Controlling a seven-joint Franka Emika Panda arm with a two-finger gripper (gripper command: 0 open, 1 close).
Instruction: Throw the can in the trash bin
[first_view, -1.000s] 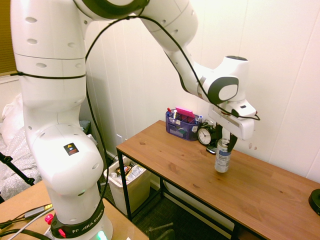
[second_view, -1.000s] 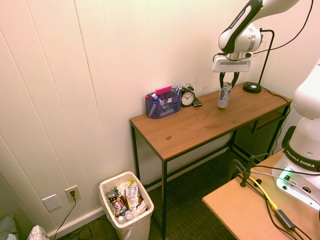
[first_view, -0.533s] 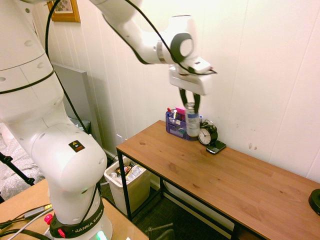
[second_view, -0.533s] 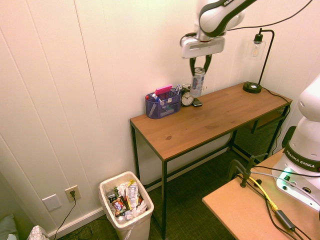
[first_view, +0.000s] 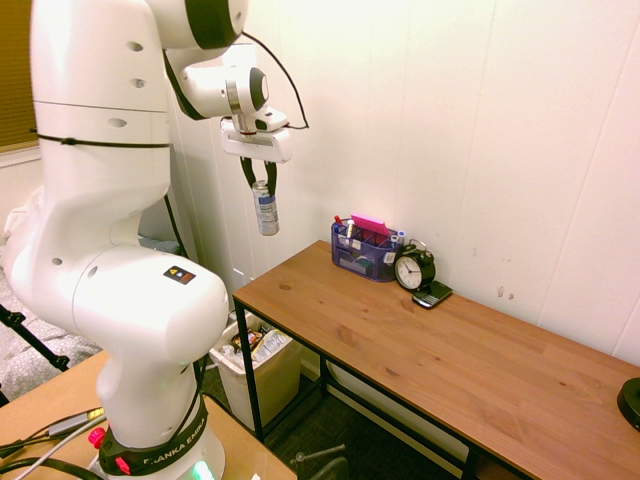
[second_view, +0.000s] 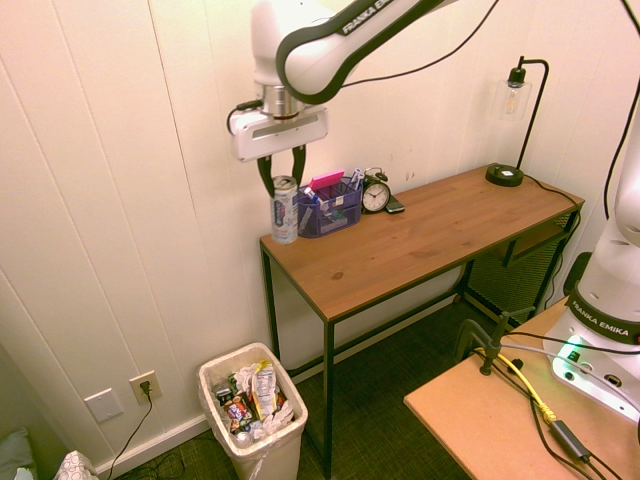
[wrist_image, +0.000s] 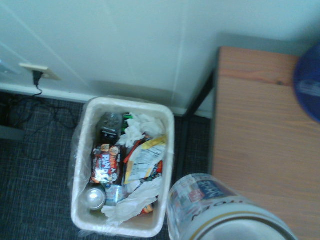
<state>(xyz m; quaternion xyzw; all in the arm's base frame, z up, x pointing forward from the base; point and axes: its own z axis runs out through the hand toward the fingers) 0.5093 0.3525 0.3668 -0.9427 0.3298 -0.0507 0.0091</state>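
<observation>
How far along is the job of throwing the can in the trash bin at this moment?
Done: the can is off the desk, hanging upright in the air past the desk's end.
In hand: the gripper is shut on the can's top.
Left: the trash bin stands on the floor well below, already holding wrappers. The wrist view shows the can beside the bin's opening, so positioning and release remain.

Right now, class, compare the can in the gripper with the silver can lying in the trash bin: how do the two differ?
The can hangs upright in the air, clamped at its top by the gripper; the silver can rests among wrappers inside the trash bin on the floor. The held can shows blue print on its side; of the binned one, only its shiny end shows. Both have shiny metal tops.
</observation>
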